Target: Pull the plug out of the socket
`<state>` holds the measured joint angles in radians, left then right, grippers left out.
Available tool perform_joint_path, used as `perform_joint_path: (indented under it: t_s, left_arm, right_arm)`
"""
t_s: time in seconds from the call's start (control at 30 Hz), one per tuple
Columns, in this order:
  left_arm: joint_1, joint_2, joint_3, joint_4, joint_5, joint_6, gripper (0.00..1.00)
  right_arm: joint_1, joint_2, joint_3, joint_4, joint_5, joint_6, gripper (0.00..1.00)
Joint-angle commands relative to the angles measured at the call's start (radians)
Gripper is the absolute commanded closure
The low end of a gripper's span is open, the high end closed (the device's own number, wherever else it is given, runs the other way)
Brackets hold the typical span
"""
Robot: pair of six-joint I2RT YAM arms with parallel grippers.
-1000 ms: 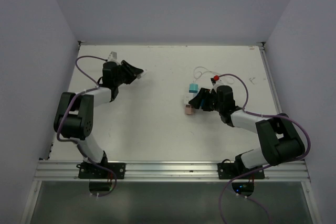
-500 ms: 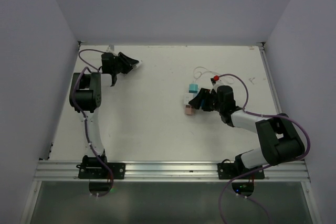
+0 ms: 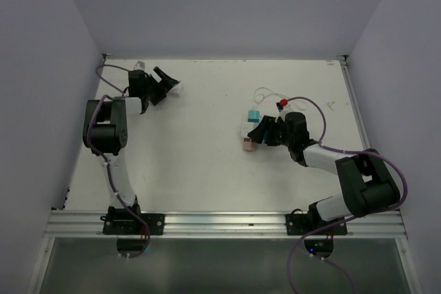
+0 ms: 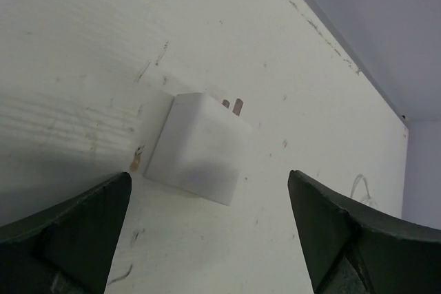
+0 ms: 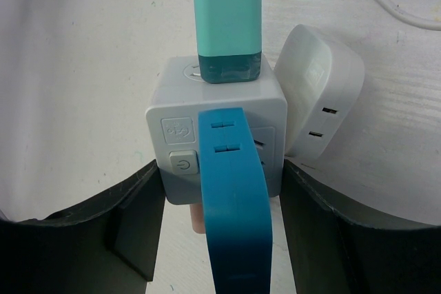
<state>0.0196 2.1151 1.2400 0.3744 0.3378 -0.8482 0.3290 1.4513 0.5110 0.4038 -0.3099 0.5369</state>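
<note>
The socket (image 5: 180, 118), a white cube with a power button, sits between the fingers of my right gripper (image 5: 220, 170), which press on its two sides. A teal plug (image 5: 226, 18) sticks out of its far face, a blue plug (image 5: 234, 204) out of the side toward the gripper, and a pinkish plug (image 3: 247, 144) out of its near side. At the far left a white plug (image 4: 196, 149) with bare metal prongs (image 4: 234, 106) lies loose on the table. My left gripper (image 4: 207, 201) stands wide open just left of it, touching nothing.
A flatter white adapter block (image 5: 320, 101) leans against the socket's right side. A thin white cable (image 3: 265, 94) lies behind the right gripper. The table's back wall runs close behind the left gripper (image 3: 167, 82).
The left arm swung toward the far-left corner, then its jaws opened and let go of the white plug, which now lies on the table. The right arm and socket have not moved.
</note>
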Motion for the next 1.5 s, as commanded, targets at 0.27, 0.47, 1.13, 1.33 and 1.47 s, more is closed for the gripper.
perform_joint_path:
  t_s: [0.27, 0.47, 1.13, 1.33, 1.47]
  left_arm:
    - [-0.004, -0.461, -0.272, -0.308, -0.259, 0.129, 0.01]
    - [-0.180, -0.683, -0.454, -0.358, -0.301, 0.163, 0.00]
    - [-0.695, -0.799, -0.573, -0.195, -0.333, 0.043, 0.01]
    - [-0.736, -0.761, -0.541, -0.178, -0.335, 0.054, 0.00]
    - [-0.748, -0.748, -0.527, -0.170, -0.333, 0.057, 0.00]
  right_arm:
    - [-0.001, -0.043, -0.009, -0.175, -0.024, -0.058, 1.00]
    - [0.001, -0.049, -0.009, -0.186, -0.074, -0.035, 1.00]
    - [0.024, -0.163, -0.017, -0.284, -0.040, -0.009, 0.33]
    - [0.022, -0.253, 0.009, -0.385, -0.009, -0.034, 0.11]
    - [0.024, -0.273, 0.029, -0.431, -0.003, -0.037, 0.02]
